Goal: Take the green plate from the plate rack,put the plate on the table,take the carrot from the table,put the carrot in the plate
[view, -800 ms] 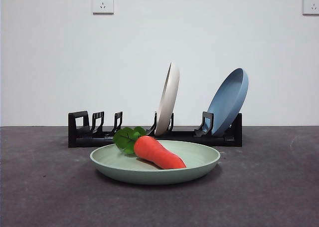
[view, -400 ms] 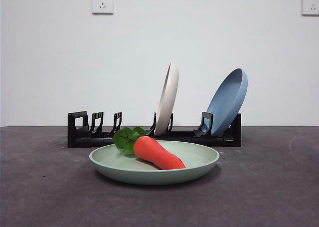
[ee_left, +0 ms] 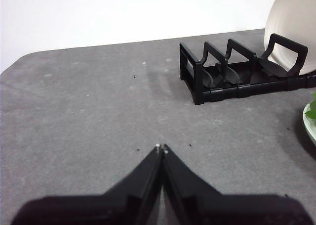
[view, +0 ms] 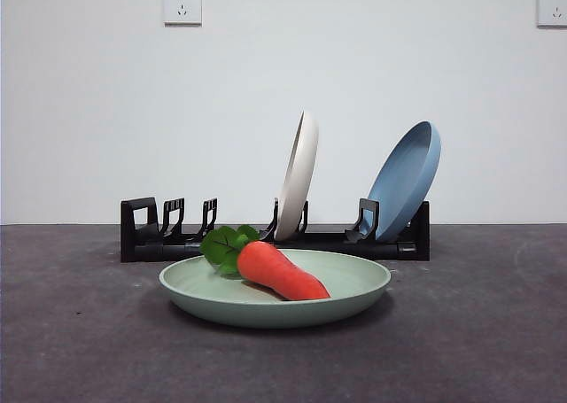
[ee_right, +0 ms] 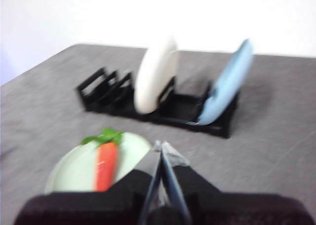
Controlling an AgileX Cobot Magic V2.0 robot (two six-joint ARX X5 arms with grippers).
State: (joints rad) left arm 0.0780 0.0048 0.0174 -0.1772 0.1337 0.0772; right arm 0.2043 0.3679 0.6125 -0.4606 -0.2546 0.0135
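Observation:
The green plate (view: 275, 290) lies flat on the table (view: 71, 332) in front of the plate rack (view: 275, 235). The carrot (view: 279, 271) rests in the plate, leaves toward the rack. In the right wrist view the green plate (ee_right: 74, 173) with the carrot (ee_right: 105, 165) lies to the left of my right gripper (ee_right: 162, 147), which is shut and holds nothing. My left gripper (ee_left: 161, 148) is shut and empty, over bare table away from the plate rack (ee_left: 237, 74); only a sliver of the green plate (ee_left: 310, 123) shows there. Neither gripper appears in the front view.
A cream-white plate (view: 299, 174) and a blue plate (view: 406, 180) stand upright in the rack. The rack's left slots (view: 173, 217) hold nothing. A white wall with two sockets (view: 182, 4) rises behind the table.

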